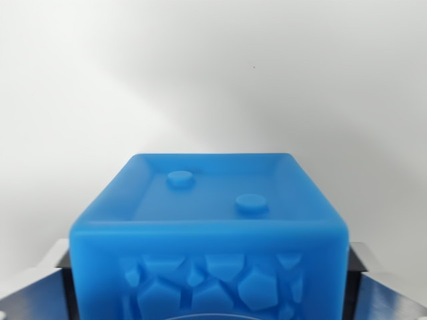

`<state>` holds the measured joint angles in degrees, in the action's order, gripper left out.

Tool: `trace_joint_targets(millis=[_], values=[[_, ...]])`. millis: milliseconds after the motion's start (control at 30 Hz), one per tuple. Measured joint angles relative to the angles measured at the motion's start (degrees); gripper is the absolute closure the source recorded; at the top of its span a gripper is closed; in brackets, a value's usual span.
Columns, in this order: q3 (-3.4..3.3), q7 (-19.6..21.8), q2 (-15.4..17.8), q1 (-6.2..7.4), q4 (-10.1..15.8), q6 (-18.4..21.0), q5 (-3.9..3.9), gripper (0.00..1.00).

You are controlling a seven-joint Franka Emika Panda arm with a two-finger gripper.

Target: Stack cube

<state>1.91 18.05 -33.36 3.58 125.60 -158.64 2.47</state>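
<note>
A blue translucent cube (208, 233) fills the lower middle of the wrist view. Its top face has a raised rim and two round studs, and its near side shows a cracked-stone relief. My gripper (208, 280) is shut on the cube, with a metal finger (43, 283) pressed against its left side and another finger (380, 283) against its right side. Only the fingers' upper parts show beside the cube. No second cube is in view.
A plain white surface (213, 73) spreads behind and around the cube, with a soft grey shadow running diagonally across it.
</note>
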Motion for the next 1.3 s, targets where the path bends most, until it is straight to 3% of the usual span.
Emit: trace_joint_targets(millis=[833, 1300], values=[[0.00, -0.01, 0.12, 0.02, 0.01, 0.07, 0.00, 1.00], [0.01, -0.05, 2.64, 0.02, 0.67, 1.71, 0.00, 1.00]])
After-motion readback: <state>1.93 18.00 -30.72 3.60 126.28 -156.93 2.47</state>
